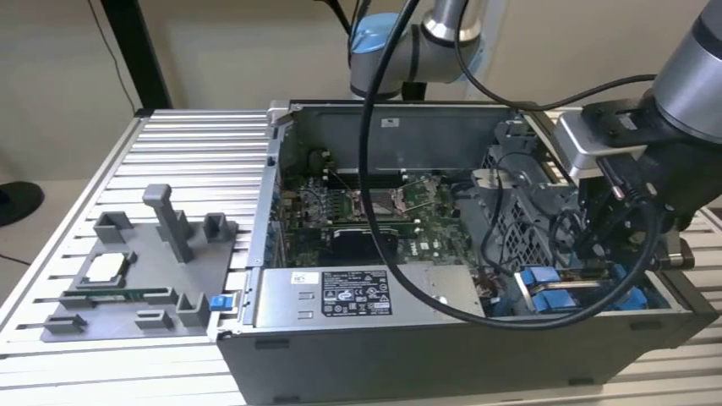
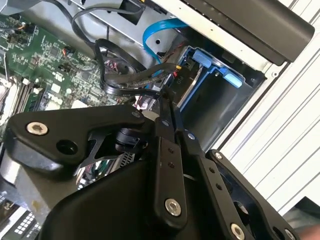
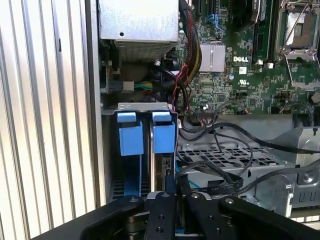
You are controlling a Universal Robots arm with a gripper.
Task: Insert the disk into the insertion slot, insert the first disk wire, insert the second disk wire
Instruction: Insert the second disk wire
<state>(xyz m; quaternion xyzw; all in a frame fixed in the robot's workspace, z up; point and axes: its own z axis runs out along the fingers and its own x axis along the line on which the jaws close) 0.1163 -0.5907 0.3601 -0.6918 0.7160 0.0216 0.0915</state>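
The disk (image 3: 159, 167) stands edge-on in the insertion slot (image 3: 142, 106), between blue carrier tabs (image 3: 164, 134); in the second wrist view its silver face (image 2: 186, 82) sits in the blue frame (image 2: 200, 59). My gripper (image 2: 164, 96) is shut, its tips pinching the end of a black disk wire (image 2: 131, 93) right at the disk's end. In the first wrist view the gripper (image 3: 171, 186) hovers over the disk's edge, black wires (image 3: 220, 172) trailing off beside it. In the exterior view the gripper (image 1: 598, 254) reaches down into the case by the blue tabs (image 1: 544, 279).
The open computer case holds a green motherboard (image 1: 361, 211), a grey labelled power-supply box (image 1: 338, 296) and a perforated metal cage (image 3: 220, 152). A blue flat cable (image 2: 152, 32) loops near the bay. A grey fixture plate (image 1: 135, 279) lies at the exterior view's left.
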